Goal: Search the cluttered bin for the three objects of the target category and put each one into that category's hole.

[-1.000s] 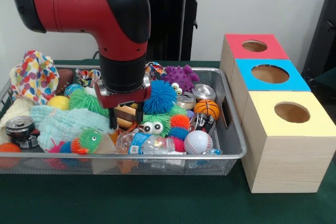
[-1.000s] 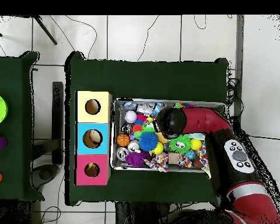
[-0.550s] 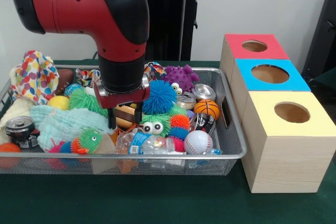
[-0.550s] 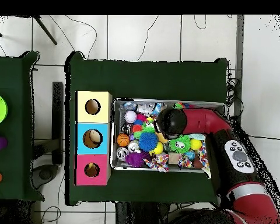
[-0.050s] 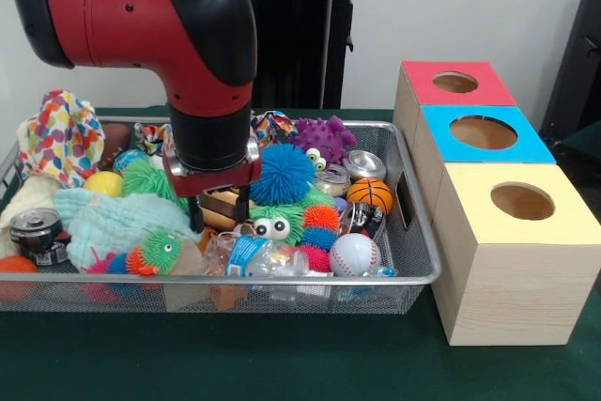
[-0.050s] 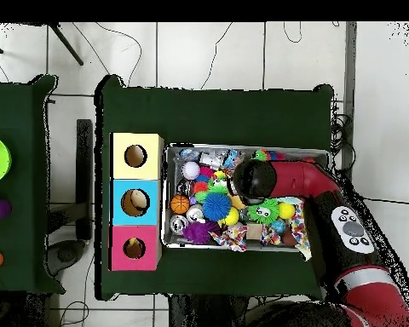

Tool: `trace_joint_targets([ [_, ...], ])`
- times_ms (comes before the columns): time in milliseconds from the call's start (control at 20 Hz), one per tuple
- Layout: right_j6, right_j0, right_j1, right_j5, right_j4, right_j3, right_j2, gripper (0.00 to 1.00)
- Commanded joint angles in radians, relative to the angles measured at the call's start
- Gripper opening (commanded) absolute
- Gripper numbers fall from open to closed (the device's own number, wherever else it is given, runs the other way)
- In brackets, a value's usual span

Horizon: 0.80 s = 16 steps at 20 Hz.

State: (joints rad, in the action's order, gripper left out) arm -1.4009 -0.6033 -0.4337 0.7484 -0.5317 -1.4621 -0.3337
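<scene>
Hovering end effector (image 5: 218,210), brown-striped toy (image 5: 223,202) btwn fingers, blue ball (image 5: 283,174) beside

A robotics lab: a green-covered table (image 6: 216,111) stands on a pale tiled floor (image 6: 208,51) crossed by loose cables (image 6: 216,55), with a red robot arm (image 5: 141,16) before a plain white wall (image 5: 470,7).

Green-covered table (image 6: 216,111) on a white tiled floor (image 6: 208,51).
</scene>
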Motion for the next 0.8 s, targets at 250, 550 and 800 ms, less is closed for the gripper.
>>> trace_joint_targets([
  [250, 0.108, -0.058, 0.090, 0.054, -0.014, -0.094, -0.038, 1.00],
  [550, 0.115, -0.083, 0.057, 0.065, 0.014, -0.142, -0.073, 1.00],
  [800, 0.115, -0.093, 0.055, 0.066, 0.027, -0.159, -0.087, 1.00],
])
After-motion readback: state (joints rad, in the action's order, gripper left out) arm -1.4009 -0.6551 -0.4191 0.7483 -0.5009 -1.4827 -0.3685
